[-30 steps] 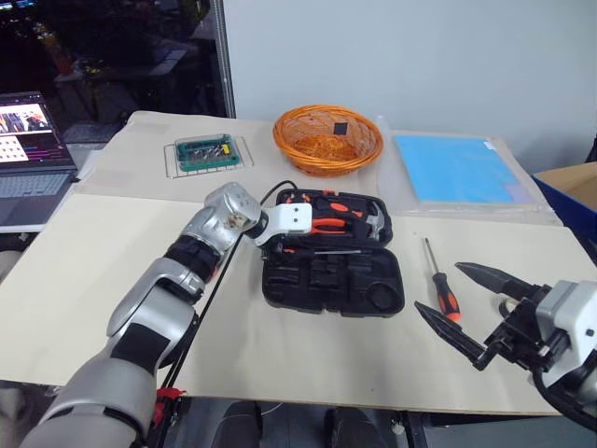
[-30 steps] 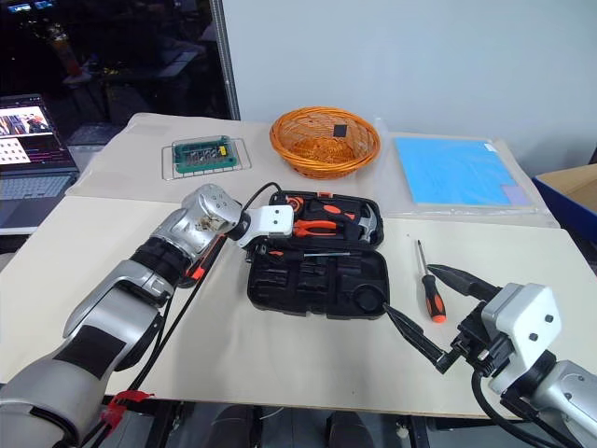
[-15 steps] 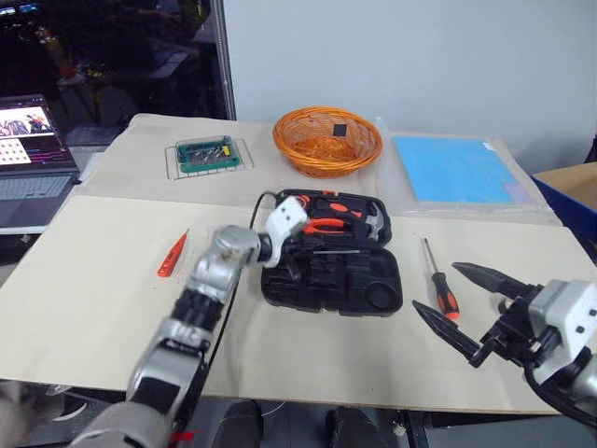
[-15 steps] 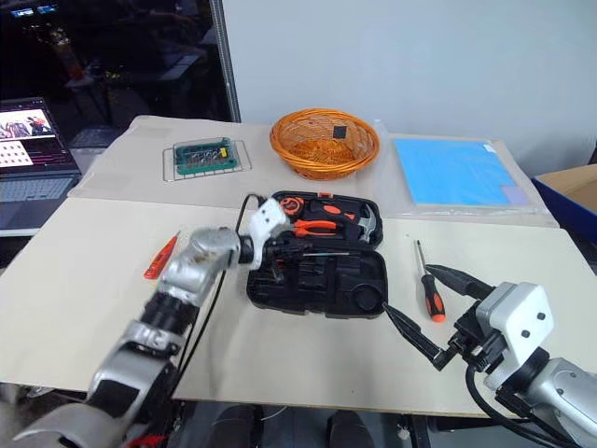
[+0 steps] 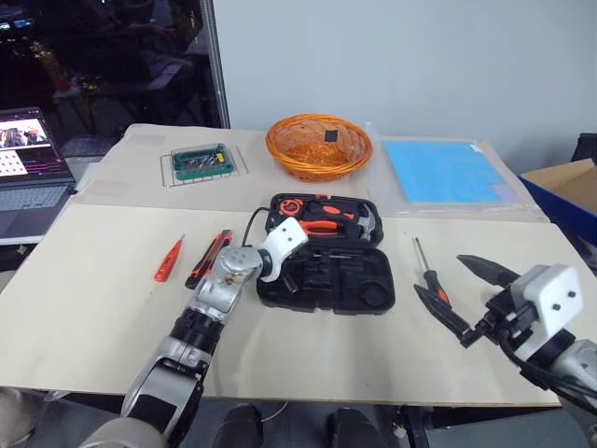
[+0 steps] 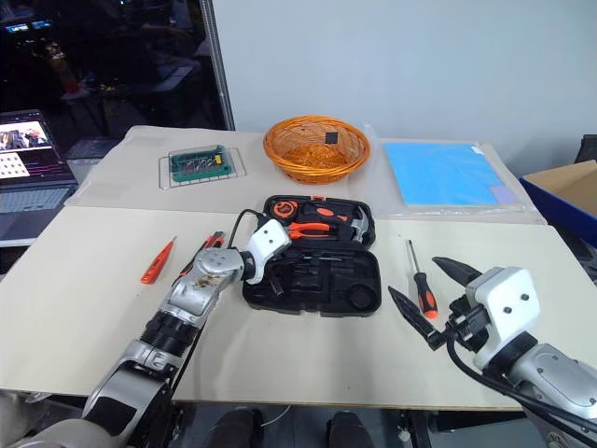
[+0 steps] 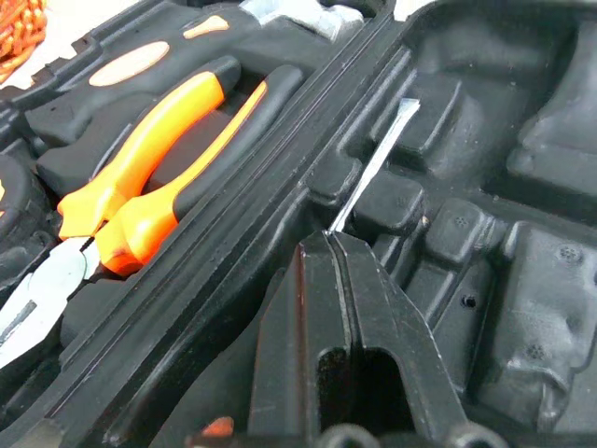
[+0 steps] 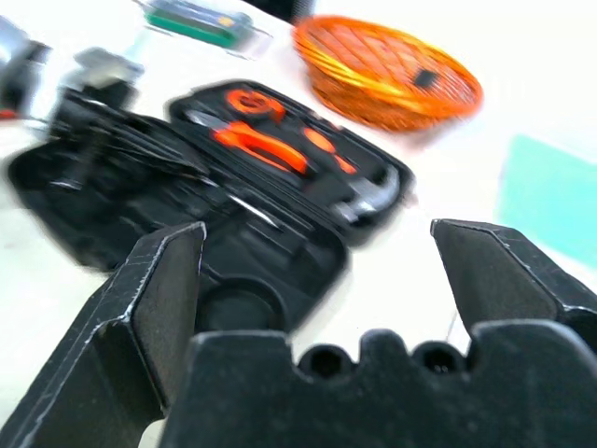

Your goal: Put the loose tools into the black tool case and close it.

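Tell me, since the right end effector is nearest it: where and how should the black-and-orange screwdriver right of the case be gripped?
Probably at the handle. The screwdriver lies flat on the table beside the tool case, thin shaft pointing away, thick handle nearest the open right end effector. Come from above, fingers straddling the handle across its width; the shaft is too slim to hold securely.

Pale table against a plain wall

A beige table (image 5: 84,299) meets a grey-white wall (image 5: 401,65) at the far side; a dark window (image 5: 103,56) stands far left, with 1 open laptop (image 5: 28,173) below it.
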